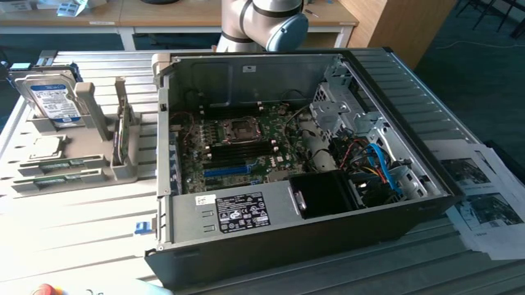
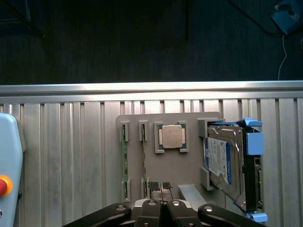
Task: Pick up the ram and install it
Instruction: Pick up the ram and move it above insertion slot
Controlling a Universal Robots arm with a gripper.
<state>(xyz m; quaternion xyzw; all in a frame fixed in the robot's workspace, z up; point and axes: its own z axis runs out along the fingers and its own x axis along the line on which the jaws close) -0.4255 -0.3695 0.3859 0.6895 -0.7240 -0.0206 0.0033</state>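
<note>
The jaws are shut tight, with their dark pads point(image 2: 153, 185) pressed together and nothing between them. In the wrist view they hang over one edge of the grey holder point(image 2: 194, 120), close to the ends of its long slots.

The ram point(image 2: 124, 158) is a thin green stick. It sits on its edge in the holder's outer slot. A second stick point(image 1: 64, 164) sits in the next slot of the holder, closer to the square silver chip point(image 2: 171, 137). The chip lies flat in the middle of the holder. A hard drive point(image 2: 220, 161) with a blue label stands on its edge at the far side of the holder from the ram.

The holder lies on the ribbed metal desk point(image 1: 74, 227). The open computer case point(image 1: 271, 255) stands just beside the holder, on the exterior view's right of it. The green board point(image 1: 238, 147) inside the case lies bare. The robot arm point(image 1: 262, 21) shows behind the case.
</note>
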